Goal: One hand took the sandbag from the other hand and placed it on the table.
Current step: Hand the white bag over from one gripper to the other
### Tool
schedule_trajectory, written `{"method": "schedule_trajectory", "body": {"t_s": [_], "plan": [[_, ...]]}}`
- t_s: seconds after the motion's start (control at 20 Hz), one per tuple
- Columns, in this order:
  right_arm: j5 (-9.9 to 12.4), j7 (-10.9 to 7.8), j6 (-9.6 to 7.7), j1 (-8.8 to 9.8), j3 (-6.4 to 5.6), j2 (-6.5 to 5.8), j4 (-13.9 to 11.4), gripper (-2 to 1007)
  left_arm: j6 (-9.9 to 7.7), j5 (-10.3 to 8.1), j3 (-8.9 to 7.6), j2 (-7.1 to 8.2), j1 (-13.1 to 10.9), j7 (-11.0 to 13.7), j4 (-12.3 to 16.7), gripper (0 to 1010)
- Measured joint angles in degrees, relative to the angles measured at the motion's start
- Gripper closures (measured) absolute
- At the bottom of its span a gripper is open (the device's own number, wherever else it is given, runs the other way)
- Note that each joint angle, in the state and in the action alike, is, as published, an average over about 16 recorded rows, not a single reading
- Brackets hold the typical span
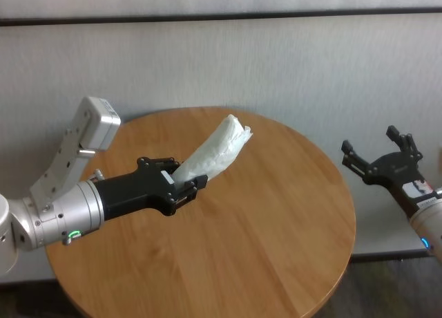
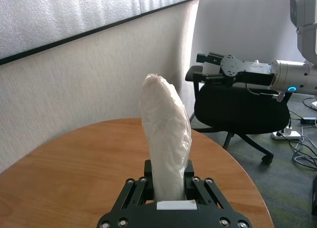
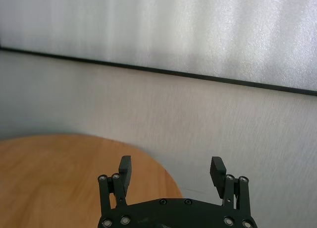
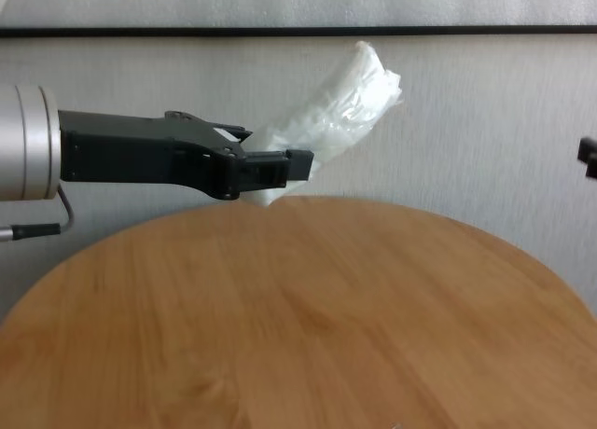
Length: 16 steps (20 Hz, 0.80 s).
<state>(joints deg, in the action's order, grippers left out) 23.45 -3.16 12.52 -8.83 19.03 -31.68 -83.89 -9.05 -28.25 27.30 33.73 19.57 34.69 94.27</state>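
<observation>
One bag: the sandbag (image 1: 219,152) is held in the air above the table (image 1: 276,221), over its far-middle part, pinched at its lower end and slanting up and away.
Left gripper (image 1: 186,184): green-lit, clamped on the sandbag's lower end.
Right gripper (image 1: 381,154): blue-lit, fingers spread wide and empty, hanging off the table's right edge, well apart from the bag.
Risk: the free upper end may sag or swing, so the taking fingers could close on loose plastic and slip; letting go early would drop it.
Hidden: how deep the bag sits between the left fingers; the right gripper is nearly cut off in the chest view.
</observation>
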Motion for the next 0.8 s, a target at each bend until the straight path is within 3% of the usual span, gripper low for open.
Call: {"method": "schedule_trajectory", "body": {"t_s": [0.15,0.35,0.8], "plan": [[3.32,-1.26,-0.54,0.85,-1.55,0.71,-1.16,3,0.0,0.0,0.0,0.0,0.0,0.0,0.0,652],[8.3,-3.0,-2.82,2.09,-3.55,1.62,-3.1,3,0.0,0.0,-0.01,0.0,0.0,0.0,0.0,652],[20.59,-6.27,-12.15,4.7,-7.68,3.56,-8.2,3,0.0,0.0,-0.01,0.0,0.0,0.0,0.0,652]]}}
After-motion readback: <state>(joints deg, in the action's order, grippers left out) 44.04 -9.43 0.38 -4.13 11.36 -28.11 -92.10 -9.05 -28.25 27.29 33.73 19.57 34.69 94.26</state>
